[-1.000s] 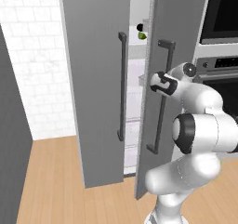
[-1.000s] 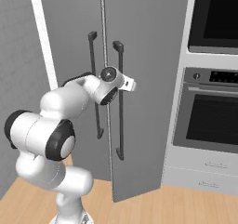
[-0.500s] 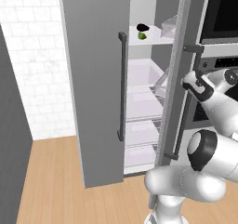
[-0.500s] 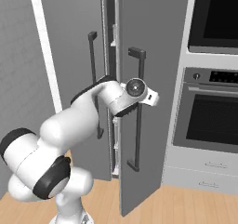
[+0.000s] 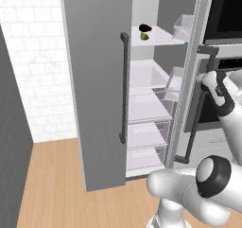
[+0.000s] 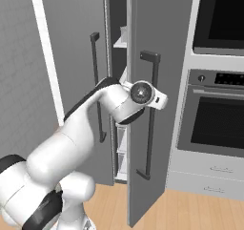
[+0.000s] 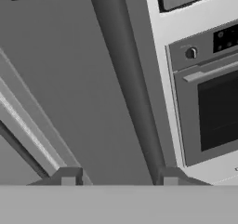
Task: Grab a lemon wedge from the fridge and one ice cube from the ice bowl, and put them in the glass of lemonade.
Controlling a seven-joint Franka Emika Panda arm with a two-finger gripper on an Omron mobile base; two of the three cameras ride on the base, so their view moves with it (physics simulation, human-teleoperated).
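The fridge [image 5: 99, 80] has its left door shut and its right door [image 6: 143, 43] swung wide open. On an upper white shelf lies the small yellowish-green lemon wedge [image 5: 144, 36], just below a small black lump [image 5: 145, 28]. My gripper [image 6: 162, 100] is at the right door's dark bar handle [image 6: 151, 114], about mid-height. In the hand view the fingertips [image 7: 68, 176] stand apart, and the handle [image 7: 135, 88] runs down between them, close to the right one, with nothing clamped. The ice bowl and the glass of lemonade are out of view.
A built-in oven [image 6: 214, 124] with a control panel stands right of the fridge, close behind the open door. White shelves and drawers [image 5: 146, 113] fill the fridge interior. A white tiled wall [image 5: 33, 57] and wooden floor [image 5: 52, 184] lie to the left.
The right fridge door has swung much wider, with my hand following its handle. The gripper, shut on the handle before, has now opened.
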